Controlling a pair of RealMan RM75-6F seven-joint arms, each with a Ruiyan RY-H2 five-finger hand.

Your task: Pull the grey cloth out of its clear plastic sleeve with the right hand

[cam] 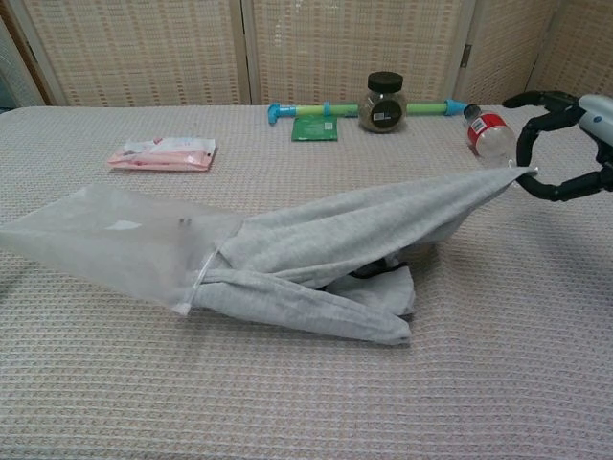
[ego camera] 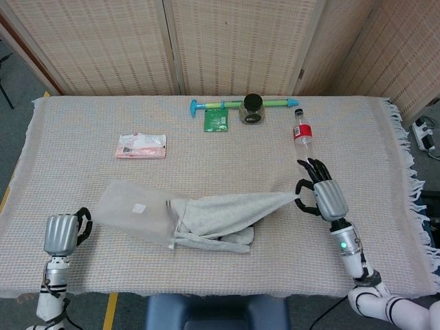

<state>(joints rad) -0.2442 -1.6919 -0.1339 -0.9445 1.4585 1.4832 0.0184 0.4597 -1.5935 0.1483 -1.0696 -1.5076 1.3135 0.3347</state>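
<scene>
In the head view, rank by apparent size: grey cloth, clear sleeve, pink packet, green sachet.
1. grey cloth
2. clear sleeve, partly flattened
3. pink packet
4. green sachet

The packet and sachet lie farther away, so they may look smaller.

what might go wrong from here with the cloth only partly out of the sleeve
1. The right hand pinches only a corner of the grey cloth; it might slip free under tension.
2. Part of the cloth is still inside the plastic sleeve, so the sleeve may drag along unless the left hand holds firm.
3. The plastic bottle lies close behind the right hand and might get knocked.
</scene>
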